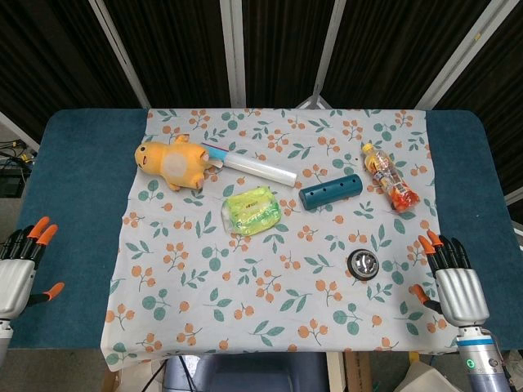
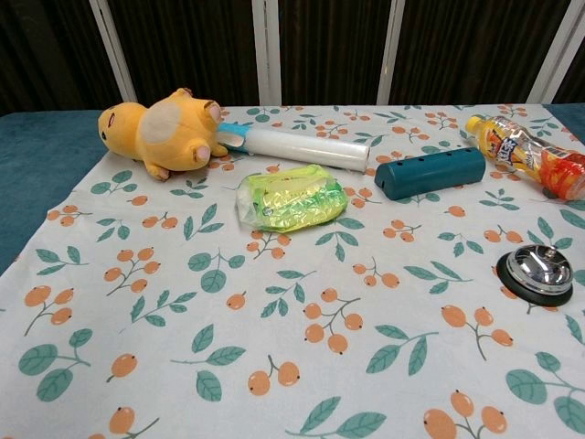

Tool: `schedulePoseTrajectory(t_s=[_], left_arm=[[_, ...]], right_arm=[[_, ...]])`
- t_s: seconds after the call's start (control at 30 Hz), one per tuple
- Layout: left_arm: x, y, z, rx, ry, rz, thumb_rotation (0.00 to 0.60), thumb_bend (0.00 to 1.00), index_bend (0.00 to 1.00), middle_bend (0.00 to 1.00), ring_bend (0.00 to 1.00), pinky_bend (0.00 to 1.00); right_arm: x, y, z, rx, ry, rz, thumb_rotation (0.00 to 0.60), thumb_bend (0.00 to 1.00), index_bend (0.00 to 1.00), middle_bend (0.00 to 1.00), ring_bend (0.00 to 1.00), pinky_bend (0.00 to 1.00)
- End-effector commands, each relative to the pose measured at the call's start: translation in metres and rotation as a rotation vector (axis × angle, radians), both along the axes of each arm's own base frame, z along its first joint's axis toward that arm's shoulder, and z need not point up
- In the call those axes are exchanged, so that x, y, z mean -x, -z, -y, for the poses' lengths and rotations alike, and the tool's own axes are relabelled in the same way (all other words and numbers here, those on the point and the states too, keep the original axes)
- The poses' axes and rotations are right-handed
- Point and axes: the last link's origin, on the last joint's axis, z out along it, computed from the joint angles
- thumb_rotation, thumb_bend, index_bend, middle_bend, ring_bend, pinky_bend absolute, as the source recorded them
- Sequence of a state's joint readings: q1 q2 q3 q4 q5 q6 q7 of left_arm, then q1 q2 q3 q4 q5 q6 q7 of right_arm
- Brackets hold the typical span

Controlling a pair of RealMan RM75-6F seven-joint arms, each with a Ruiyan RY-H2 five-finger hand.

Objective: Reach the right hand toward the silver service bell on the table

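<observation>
My right hand (image 1: 459,282) open, holds nothing, near table edge. Bell (image 1: 363,263) sits on flowery cloth (image 1: 245,318), to left of my right hand, little bit ahead. Right hand much nearer than left hand (image 1: 18,265), also open. Nothing between. Bottle (image 1: 389,177), blue tube (image 1: 330,192) farther back.

From the chest view I see neither hand; the bottle (image 2: 535,155) runs off its right edge, label too small to read.
</observation>
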State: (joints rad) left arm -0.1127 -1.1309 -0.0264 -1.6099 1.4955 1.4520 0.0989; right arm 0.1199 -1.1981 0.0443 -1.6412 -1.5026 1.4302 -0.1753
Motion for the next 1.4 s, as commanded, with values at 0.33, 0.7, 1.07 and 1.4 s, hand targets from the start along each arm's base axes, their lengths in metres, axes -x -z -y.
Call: schedulePoseTrajectory(t_s=[0.33, 0.7, 1.07, 1.4], left_arm=[[-0.001, 0.0, 0.0, 0.0, 0.003, -0.001, 0.6, 0.01, 0.0, 0.0, 0.0, 0.0], [-0.002, 0.001, 0.001, -0.003, 0.008, -0.002, 0.6, 0.01, 0.0, 0.0, 0.0, 0.0], [-0.001, 0.001, 0.0, -0.001, 0.009, -0.003, 0.6, 0.01, 0.0, 0.0, 0.0, 0.0], [-0.001, 0.001, 0.0, 0.003, 0.008, 0.001, 0.6, 0.01, 0.0, 0.0, 0.0, 0.0]], right_arm=[[-0.001, 0.001, 0.0, 0.0, -0.005, 0.003, 0.6, 0.33, 0.0, 0.0, 0.0, 0.0], [-0.011, 0.016, 0.007, -0.057, -0.042, 0.005, 0.6, 0.68, 0.0, 0.0, 0.0, 0.0], [-0.017, 0.05, 0.018, -0.162, -0.059, -0.093, 0.6, 0.81, 0.0, 0.0, 0.0, 0.0], [-0.014, 0.078, 0.018, -0.229, -0.066, -0.196, 0.6, 0.81, 0.0, 0.0, 0.0, 0.0]])
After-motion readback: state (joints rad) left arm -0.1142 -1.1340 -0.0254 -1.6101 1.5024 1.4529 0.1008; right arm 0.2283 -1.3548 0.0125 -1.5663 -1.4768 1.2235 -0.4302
